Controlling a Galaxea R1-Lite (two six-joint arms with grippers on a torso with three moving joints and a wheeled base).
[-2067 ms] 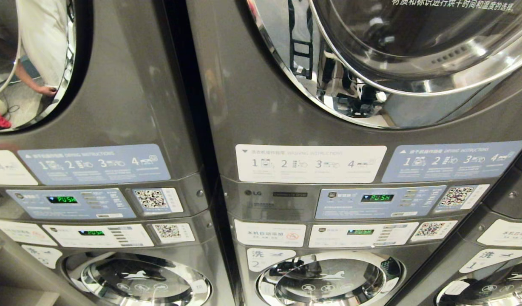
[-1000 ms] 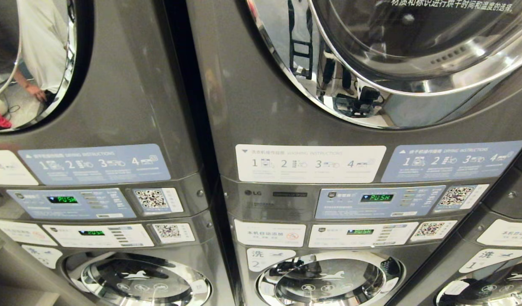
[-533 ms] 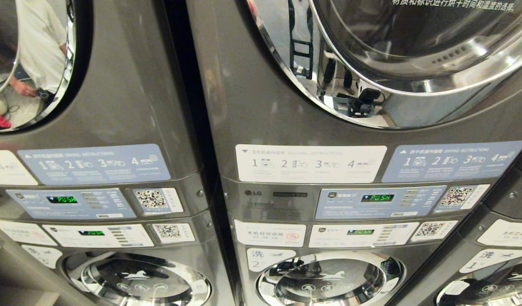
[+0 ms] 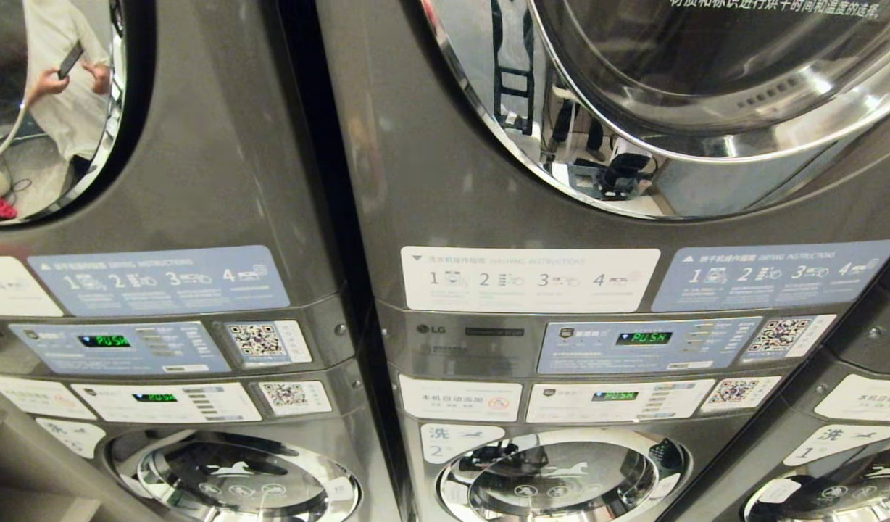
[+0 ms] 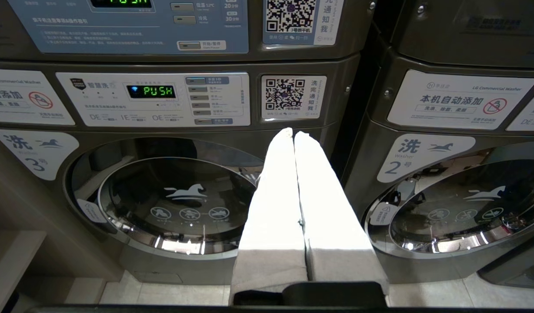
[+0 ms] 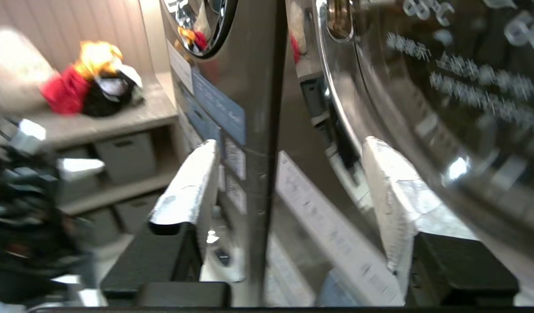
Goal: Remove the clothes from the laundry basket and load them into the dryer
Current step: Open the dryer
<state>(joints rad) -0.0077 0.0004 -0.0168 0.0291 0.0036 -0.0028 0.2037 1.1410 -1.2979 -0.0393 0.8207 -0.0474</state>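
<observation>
Fingers [image 6: 184, 195] of the right end effector [image 6: 288, 191] stood spread wide with nothing between them, raised in front of the grey stacked machines; past them ran the dark seam between two cabinets, and the chrome-ringed glass door of the dryer [image 6: 423, 87] filled the 3 o'clock side of that wrist view. At 10 o'clock in the same view a heap of clothes [image 6: 91, 82] in red, yellow, black and white lay on a pale shelf [image 6: 101, 124], well apart from the end effector; whether a basket held them could not be told. Grey bins sat in the shelf's lower compartments.

The left end effector [image 5: 294, 134] hung low with its white fingers pressed together and empty, pointing at the gap between washer number 3 [image 5: 175, 204] and washer number 2 [image 5: 462, 208], just under a QR sticker [image 5: 293, 96].

In the head view neither arm appeared. The dryer door [image 4: 706, 94] sat at 1 o'clock, closed, above instruction labels and control panels showing green "PUSH" readouts [image 4: 643, 338]. At 10 o'clock the neighbouring door reflected a person [image 4: 68, 87] in a white shirt holding a phone.
</observation>
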